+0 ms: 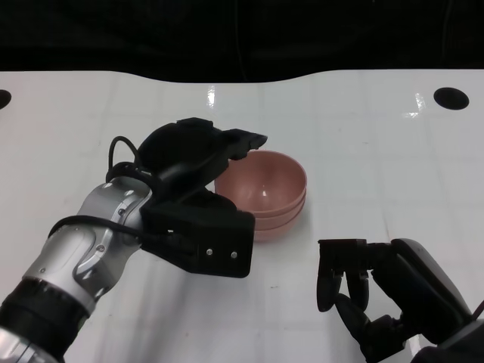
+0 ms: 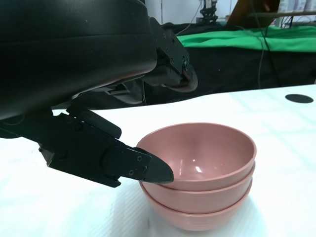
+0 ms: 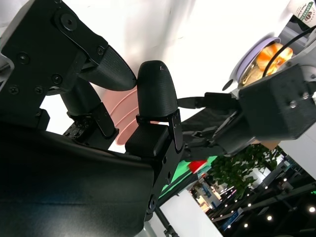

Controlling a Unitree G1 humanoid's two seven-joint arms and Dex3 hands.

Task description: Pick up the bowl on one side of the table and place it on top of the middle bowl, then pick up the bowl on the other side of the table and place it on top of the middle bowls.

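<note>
Three pink bowls (image 1: 266,189) stand nested in one stack at the middle of the white table; the left wrist view shows the stack (image 2: 202,170) close up. My left hand (image 1: 193,162) is at the stack's left side. Its thumb tip (image 2: 157,173) touches the outside of the top bowl's rim, while its upper fingers (image 2: 175,69) are spread well above the bowl and clear of it. My right hand (image 1: 374,291) hovers low at the front right, apart from the stack, fingers drawn close together and holding nothing. A sliver of pink bowl (image 3: 123,106) shows between the right fingers (image 3: 155,94).
The white table (image 1: 370,151) has a dark round hole at the far right (image 1: 451,97) and another at the far left edge (image 1: 2,98). Its far edge meets a black backdrop. A green-covered table (image 2: 256,39) stands beyond.
</note>
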